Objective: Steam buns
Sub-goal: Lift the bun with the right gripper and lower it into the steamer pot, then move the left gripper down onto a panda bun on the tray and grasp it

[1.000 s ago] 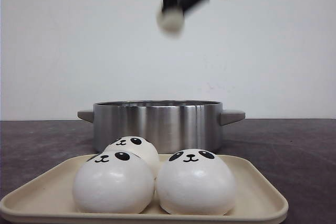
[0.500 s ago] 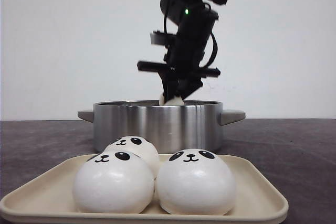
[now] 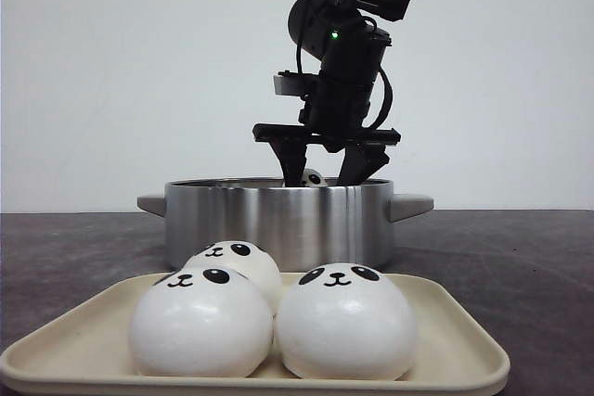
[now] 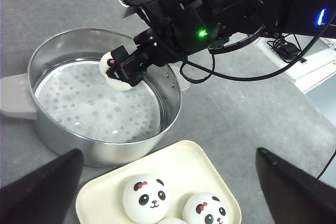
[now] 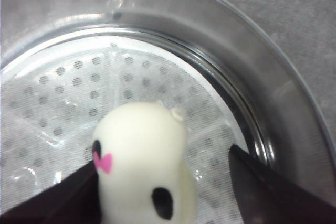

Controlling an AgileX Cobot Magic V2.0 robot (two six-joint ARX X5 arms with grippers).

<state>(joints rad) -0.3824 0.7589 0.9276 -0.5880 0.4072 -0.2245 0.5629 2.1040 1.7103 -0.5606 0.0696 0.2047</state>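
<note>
Three white panda-face buns [image 3: 200, 322] [image 3: 345, 322] [image 3: 237, 261] sit on the cream tray [image 3: 445, 322]; they also show in the left wrist view [image 4: 146, 198]. A fourth bun [image 5: 142, 150] is inside the steel pot [image 3: 278, 220], its top just above the rim [image 3: 314, 177]. My right gripper [image 3: 325, 178] reaches into the pot with its jaws spread. One finger [image 5: 63, 198] touches the bun and the other [image 5: 262, 187] stands apart from it. I cannot tell whether the bun rests on the perforated liner [image 5: 63, 93]. My left gripper [image 4: 169, 153] is open and empty above the tray [image 4: 210, 166].
The pot [image 4: 173, 93] stands just behind the tray, with a side handle [image 3: 413, 203] at each end. The right arm [image 4: 252, 3] stretches over the grey table [image 4: 252, 103] from the right. Cables and a white object [image 4: 310, 72] lie at the far right.
The right gripper came down with the bun from high above to the pot's rim, then opened its jaws. The bun now sits lower inside the pot. The tray buns have not moved.
</note>
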